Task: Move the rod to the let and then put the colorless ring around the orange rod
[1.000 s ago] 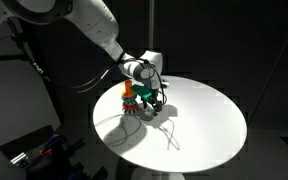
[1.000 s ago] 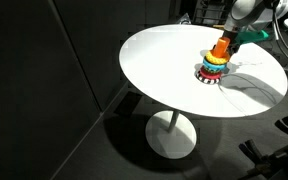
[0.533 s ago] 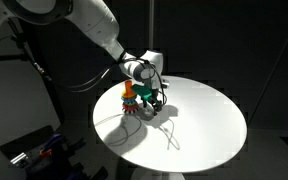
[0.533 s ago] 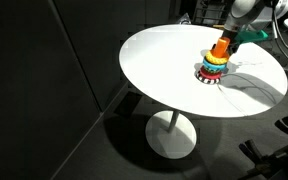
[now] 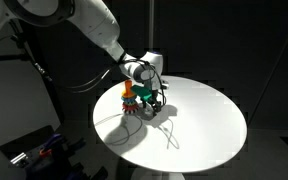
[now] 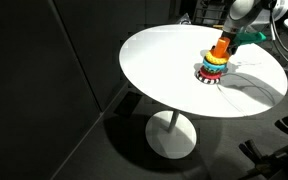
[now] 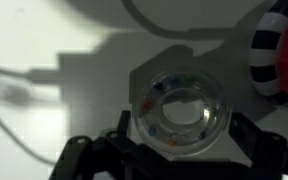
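A clear, glossy ring [image 7: 179, 112] flecked with coloured beads lies between the end effector's [image 7: 181, 140] dark fingers [image 7: 102, 157], beside the striped stack [image 7: 279, 55]; I cannot tell if it is gripped.

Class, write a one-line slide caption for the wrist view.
Wrist view: a colorless ring sits framed by the gripper on the white table, beside a black-and-white striped ring.

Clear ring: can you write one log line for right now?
target: colourless plastic ring on table | gripper: straddling ring, grip unclear | orange rod: upright in coloured ring stack | ring not yet on rod
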Tool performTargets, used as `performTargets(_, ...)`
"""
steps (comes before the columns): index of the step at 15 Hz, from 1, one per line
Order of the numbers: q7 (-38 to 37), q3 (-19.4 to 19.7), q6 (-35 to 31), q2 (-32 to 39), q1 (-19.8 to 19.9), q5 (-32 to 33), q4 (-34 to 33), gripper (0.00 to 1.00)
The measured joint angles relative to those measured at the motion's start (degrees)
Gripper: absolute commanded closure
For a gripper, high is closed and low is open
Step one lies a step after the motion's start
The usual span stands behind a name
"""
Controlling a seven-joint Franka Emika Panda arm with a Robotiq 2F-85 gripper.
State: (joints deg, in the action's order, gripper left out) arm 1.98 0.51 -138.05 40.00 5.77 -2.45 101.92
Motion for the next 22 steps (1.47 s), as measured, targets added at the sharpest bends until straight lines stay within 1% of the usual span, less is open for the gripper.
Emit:
performTargets(1,0.0,0.0,0.0,0.2,0.0,0.0,-0.1,0.18)
performTargets(2,0.0,0.0,0.0,0.3,0.0,0.0,-0.1,0.26)
performTargets(3,0.0,0.0,0.0,0.4,0.0,0.0,-0.1,0.31)
performTargets(7,0.0,0.0,0.1,0.4,0.0,0.0,-0.6,0.31)
performTargets(11,0.0,0.0,2.0,-0.2,0.0,0.0,-1.7,0.31)
performTargets(16,0.0,0.0,5.7,-3.0,-0.3,0.0,-2.4,0.31)
performTargets(22,0.0,-0.1,7.9,-7.4,-1.2,0.0,-2.4,0.31)
